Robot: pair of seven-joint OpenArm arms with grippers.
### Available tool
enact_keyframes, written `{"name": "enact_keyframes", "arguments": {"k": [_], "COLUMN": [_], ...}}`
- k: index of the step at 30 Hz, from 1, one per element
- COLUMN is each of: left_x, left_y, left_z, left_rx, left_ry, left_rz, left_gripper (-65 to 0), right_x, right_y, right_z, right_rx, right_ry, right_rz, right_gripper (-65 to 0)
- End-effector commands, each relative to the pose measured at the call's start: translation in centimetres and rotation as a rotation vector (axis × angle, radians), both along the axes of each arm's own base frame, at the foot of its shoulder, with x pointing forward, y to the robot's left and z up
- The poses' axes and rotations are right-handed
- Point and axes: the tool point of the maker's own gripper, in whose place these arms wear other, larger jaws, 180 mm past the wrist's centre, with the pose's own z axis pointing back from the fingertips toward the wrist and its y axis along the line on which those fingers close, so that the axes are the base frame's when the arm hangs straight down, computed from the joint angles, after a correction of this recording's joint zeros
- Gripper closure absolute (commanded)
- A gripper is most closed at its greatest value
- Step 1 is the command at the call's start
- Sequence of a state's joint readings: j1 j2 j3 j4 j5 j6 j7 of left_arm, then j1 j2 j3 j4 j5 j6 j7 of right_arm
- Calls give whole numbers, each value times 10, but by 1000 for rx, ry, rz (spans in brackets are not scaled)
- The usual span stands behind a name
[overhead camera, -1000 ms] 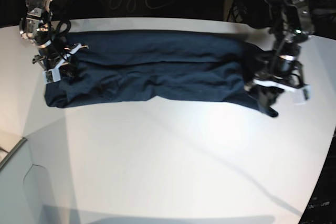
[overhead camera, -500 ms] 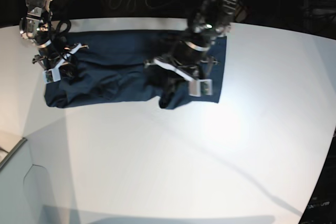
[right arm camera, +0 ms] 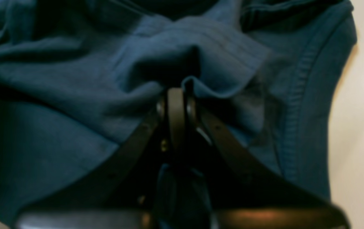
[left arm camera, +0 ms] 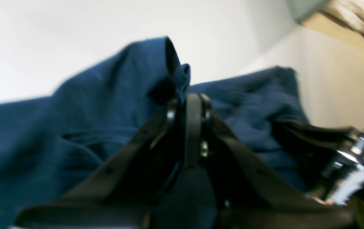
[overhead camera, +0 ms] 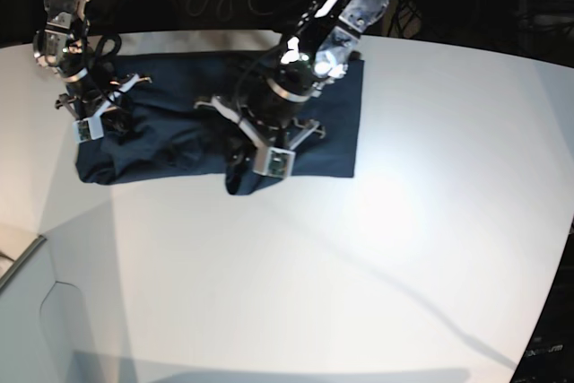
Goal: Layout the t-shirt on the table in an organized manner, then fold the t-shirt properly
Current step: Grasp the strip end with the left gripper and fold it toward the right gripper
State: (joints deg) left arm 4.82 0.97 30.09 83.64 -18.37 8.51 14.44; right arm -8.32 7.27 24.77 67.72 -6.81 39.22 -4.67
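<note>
On the broad white table (overhead camera: 377, 248), the dark blue t-shirt (overhead camera: 327, 127) lay along the far side, partly doubled over itself. My left claw (overhead camera: 244, 168) was pressed together on a bunch of the cloth, which hung in a dark fold at the shirt's near edge, about midway along its length. From that wrist's camera, my two black fingers (left arm camera: 193, 127) met tip to tip, with a peak of blue fabric (left arm camera: 156, 73) caught between them and the white tabletop (left arm camera: 58, 38) beyond. To that claw's side, the folded-over part of the shirt lay flat and smooth, with a straight edge toward the bare table.

My right claw (overhead camera: 90, 123) sat at the shirt's other end, near the table's far corner, its tips also pressed together and pinching cloth. That wrist's camera showed the black fingers (right arm camera: 175, 111) nipped shut on a wrinkle of ribbed blue fabric (right arm camera: 201, 41), with a stitched hem (right arm camera: 299, 105) running down beside them and a strip of pale table (right arm camera: 363, 127) at the edge. The shirt between my two claws lay crumpled in soft ridges, and both arms reached in from the dark far side of the table.
</note>
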Motion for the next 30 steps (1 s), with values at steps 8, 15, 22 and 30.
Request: {"name": "enact_keyframes", "arguments": {"k": [8, 15, 22, 30], "left_x": [5, 6, -4, 15], "left_y": [-8, -22, -35, 56], "left_z": [0, 7, 40, 29], "left_rx": [3, 8, -24, 69], "left_ry": [-23, -41, -120, -124], "left_rz": [-27, -80, -150, -4], "left_gripper": [-1, -124, -400, -298], "right_x": [-7, -7, -7, -4], "right_y": [-4, -4, -4, -4], "right_z": [-4, -4, -4, -2], "right_rx": [-23, -23, -26, -26], "right_ry": [38, 36, 38, 35], "right_rz": [21, 21, 22, 22], "right_gripper": [0, 0, 0, 0]}}
